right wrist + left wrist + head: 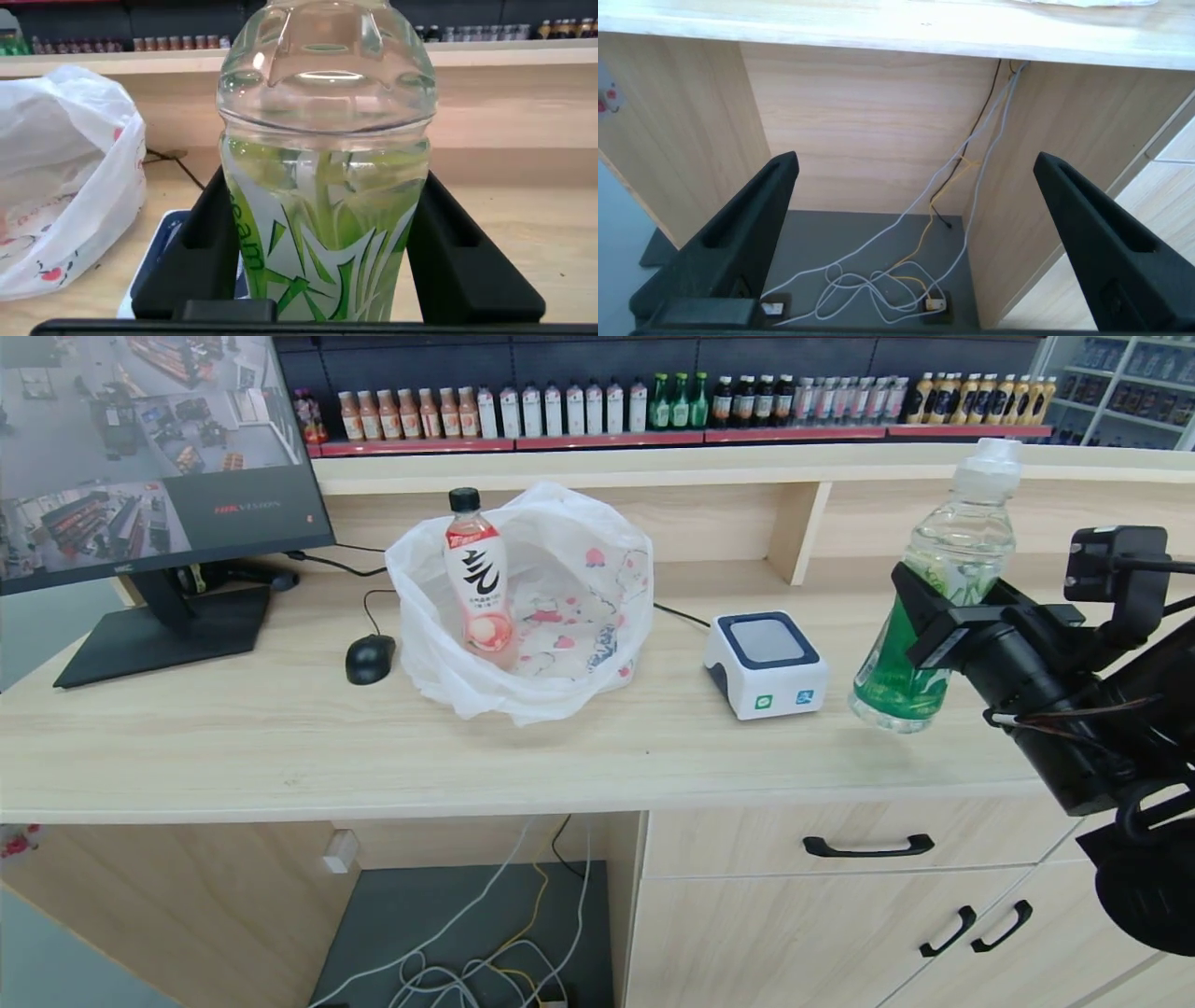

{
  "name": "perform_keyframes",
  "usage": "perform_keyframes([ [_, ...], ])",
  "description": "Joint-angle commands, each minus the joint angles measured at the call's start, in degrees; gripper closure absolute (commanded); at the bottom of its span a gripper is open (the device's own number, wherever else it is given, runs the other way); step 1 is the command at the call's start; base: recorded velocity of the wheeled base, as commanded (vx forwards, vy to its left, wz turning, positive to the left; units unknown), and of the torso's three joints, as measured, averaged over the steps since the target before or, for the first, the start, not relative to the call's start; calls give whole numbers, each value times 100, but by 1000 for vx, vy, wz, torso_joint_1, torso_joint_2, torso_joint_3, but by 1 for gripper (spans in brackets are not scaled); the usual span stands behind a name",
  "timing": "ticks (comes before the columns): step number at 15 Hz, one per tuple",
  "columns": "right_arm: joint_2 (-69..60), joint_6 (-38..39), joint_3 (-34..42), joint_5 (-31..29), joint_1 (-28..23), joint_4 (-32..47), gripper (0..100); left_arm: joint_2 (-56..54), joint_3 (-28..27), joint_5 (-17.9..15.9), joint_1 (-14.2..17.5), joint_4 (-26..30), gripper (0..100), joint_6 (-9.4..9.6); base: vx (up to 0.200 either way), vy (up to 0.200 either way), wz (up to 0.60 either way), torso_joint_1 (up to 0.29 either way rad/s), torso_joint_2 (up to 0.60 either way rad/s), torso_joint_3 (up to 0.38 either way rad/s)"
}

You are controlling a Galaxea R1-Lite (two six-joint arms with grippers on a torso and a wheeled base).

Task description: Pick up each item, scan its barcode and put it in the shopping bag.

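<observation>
At three o'clock from the scanner (764, 665), the right gripper (924, 621) clamps the green bottle (960, 546), lifted for scanning; the left gripper (915, 168) idles, fingers apart.

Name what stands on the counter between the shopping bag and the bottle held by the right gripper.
The scanner, a small white box, stands there, apart from the shopping bag and the bottle, as the head view shows.
</observation>
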Motion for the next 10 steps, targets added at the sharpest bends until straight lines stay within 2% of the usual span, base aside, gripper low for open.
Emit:
perform_keyframes([
  [1,-51,95,15,14,100,8,100,-2,0,0,-10,2,0,-2,0,200,0,2,7,-2],
  [10,-209,192,24,14,126,8,100,-2,0,0,-10,2,0,-2,0,200,0,1,2,1],
])
